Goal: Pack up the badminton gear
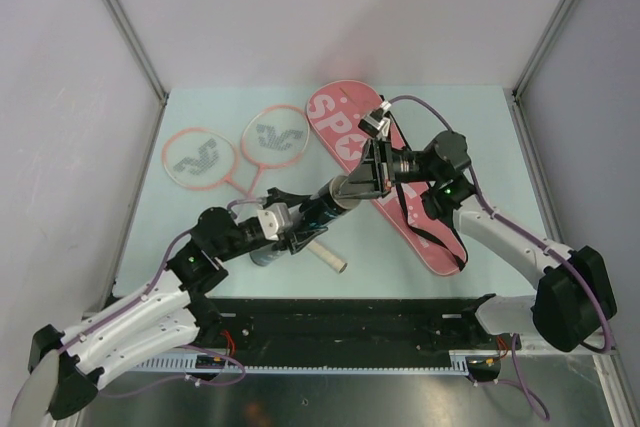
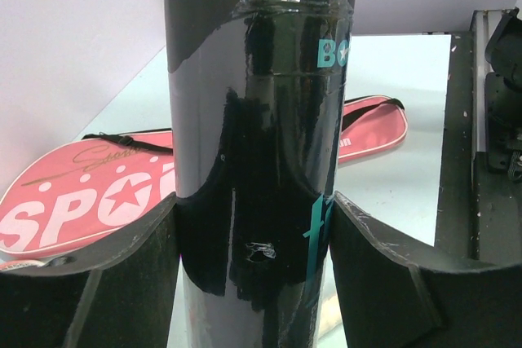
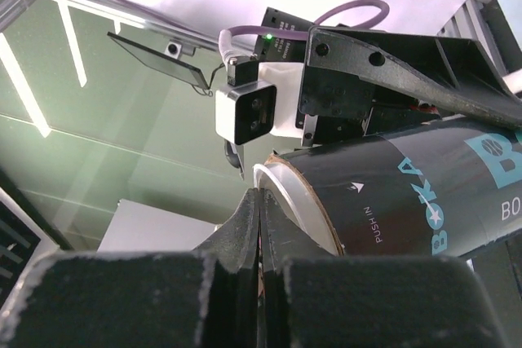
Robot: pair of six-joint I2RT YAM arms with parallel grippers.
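Observation:
My left gripper (image 1: 296, 231) grips the black cylindrical tube (image 1: 326, 209) and holds it tilted above the table; in the left wrist view the tube (image 2: 261, 120) fills the gap between both fingers (image 2: 98, 283). My right gripper (image 1: 366, 183) is shut, its tips (image 3: 259, 201) against the white rim of the tube's end cap (image 3: 283, 195). The tube (image 3: 424, 193) reads "PUSH IN". The pink "SPORT" bag (image 1: 336, 123) lies flat behind the arms and also shows in the left wrist view (image 2: 81, 201). Two pink rackets (image 1: 200, 158) (image 1: 275, 137) lie at the far left. No shuttlecocks show.
A white racket handle (image 1: 326, 258) lies on the table under the tube. The bag's black strap (image 1: 425, 232) trails over its near end. Grey walls enclose the table on three sides. A black rail (image 1: 350, 322) runs along the near edge.

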